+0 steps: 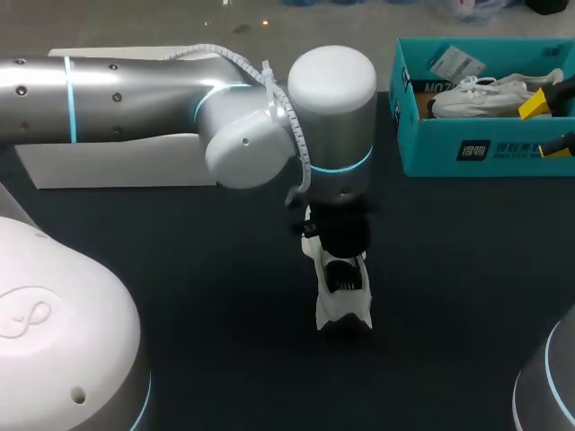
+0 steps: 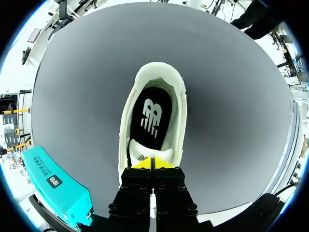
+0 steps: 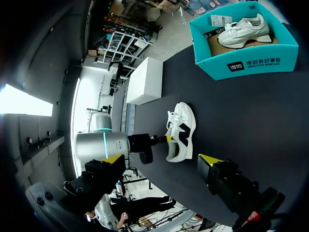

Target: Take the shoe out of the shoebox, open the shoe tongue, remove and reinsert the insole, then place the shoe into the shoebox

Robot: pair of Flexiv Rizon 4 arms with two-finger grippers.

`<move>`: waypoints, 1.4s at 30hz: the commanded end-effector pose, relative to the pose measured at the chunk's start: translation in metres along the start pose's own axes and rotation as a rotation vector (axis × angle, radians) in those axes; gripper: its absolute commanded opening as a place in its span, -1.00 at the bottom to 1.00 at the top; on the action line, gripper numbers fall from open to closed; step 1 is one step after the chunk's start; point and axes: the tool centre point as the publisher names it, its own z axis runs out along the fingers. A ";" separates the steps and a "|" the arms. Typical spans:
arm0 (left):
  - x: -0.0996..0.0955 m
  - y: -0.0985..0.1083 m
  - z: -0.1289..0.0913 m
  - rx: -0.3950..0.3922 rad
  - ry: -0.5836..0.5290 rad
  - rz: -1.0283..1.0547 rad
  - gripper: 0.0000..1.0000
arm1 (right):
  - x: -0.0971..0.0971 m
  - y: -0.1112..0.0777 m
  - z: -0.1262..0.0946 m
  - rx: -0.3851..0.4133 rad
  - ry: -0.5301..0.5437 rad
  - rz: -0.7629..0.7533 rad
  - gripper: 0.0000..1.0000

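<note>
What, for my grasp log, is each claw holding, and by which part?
The left claw pinches the white fabric sneaker on the black table by its tongue; the right claw is open and holds nothing.

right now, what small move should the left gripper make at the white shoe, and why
Probably pull the white tongue toward the toe: the left gripper is shut on it, and the white sneaker has its black insole inside, not yet removed.
</note>
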 end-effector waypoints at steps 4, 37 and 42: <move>-0.001 0.008 -0.033 0.083 -0.066 -0.074 -1.00 | 0.000 0.000 0.001 0.000 -0.003 0.002 1.00; 0.004 -0.019 -0.053 0.091 0.084 -0.596 -1.00 | 0.000 0.000 0.001 0.000 -0.003 0.002 1.00; 0.004 -0.019 -0.053 0.091 0.084 -0.596 -1.00 | 0.000 0.000 0.001 0.000 -0.003 0.002 1.00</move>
